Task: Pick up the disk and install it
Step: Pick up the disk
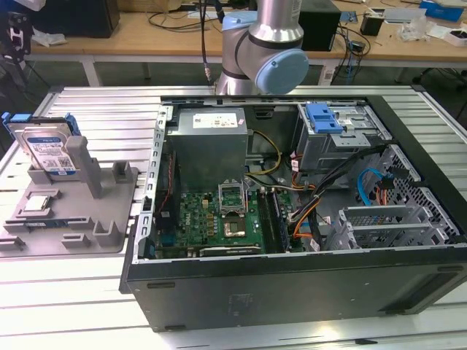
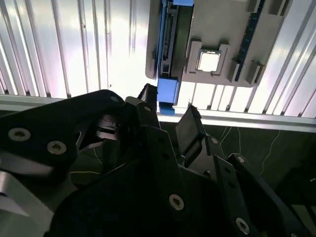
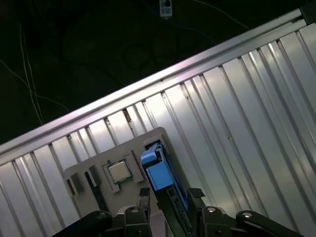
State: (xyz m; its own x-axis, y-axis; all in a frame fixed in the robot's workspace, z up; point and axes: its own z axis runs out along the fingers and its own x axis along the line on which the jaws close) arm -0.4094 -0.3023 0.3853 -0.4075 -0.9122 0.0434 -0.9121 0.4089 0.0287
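The disk [image 1: 49,149] stands on edge in a slot of the grey fixture [image 1: 109,219] at the exterior view's left. It is silver with a white-and-blue label and a blue frame. In both wrist views I see it edge-on from above, the disk [image 2: 168,39] with its blue frame, and the disk [image 3: 158,170] again below the fingers. My gripper [image 2: 168,116] hangs well above it, open, with the disk lined up in the gap but apart from it. The gripper [image 3: 169,197] holds nothing.
A small square silver chip [image 2: 208,61] lies in a pocket of the fixture beside the disk. The open computer case [image 1: 292,219] takes up the table's middle and right, with a grey drive cage and blue latch plate [image 1: 325,117] at its back. The ribbed table edge [image 3: 148,89] runs close by.
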